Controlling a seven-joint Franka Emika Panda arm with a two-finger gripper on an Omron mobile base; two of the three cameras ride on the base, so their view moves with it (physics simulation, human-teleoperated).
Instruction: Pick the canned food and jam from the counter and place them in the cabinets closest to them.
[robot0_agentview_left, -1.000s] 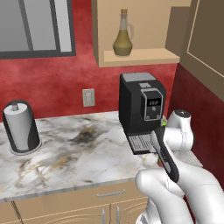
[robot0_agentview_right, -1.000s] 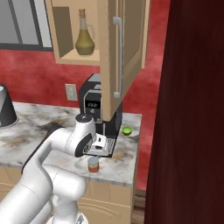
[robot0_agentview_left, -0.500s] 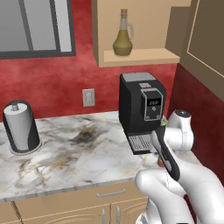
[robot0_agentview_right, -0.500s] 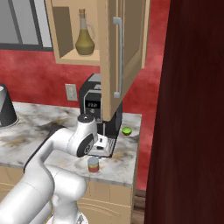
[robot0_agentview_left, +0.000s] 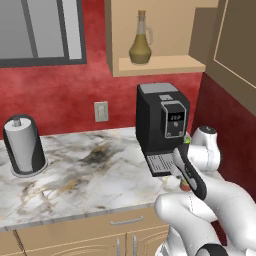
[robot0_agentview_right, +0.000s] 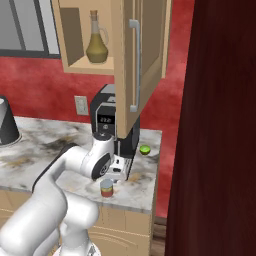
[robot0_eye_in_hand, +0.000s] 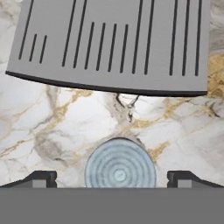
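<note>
Looking straight down from the hand view, the canned food sits on the counter (robot0_eye_in_hand: 39, 122) with its grey-teal ringed lid facing the camera, centred between the two dark fingertips (robot0_eye_in_hand: 41, 178), which stand wide apart on either side and touch nothing; the gripper (robot0_eye_in_hand: 113, 180) is spread and empty. That alignment suggests a top-down grasp is being set up, with the can squarely in the gap so both pads can meet its sides evenly. The grey slotted drip tray (robot0_eye_in_hand: 113, 43) of the coffee machine (robot0_agentview_right: 112, 130) lies just beyond the can, so the approach probably has to stay clear of it. In the right base view the canned food stands near the counter's front edge, below the open cabinet (robot0_agentview_right: 145, 55) holding an olive bottle (robot0_agentview_right: 97, 42), likely its destination.
</note>
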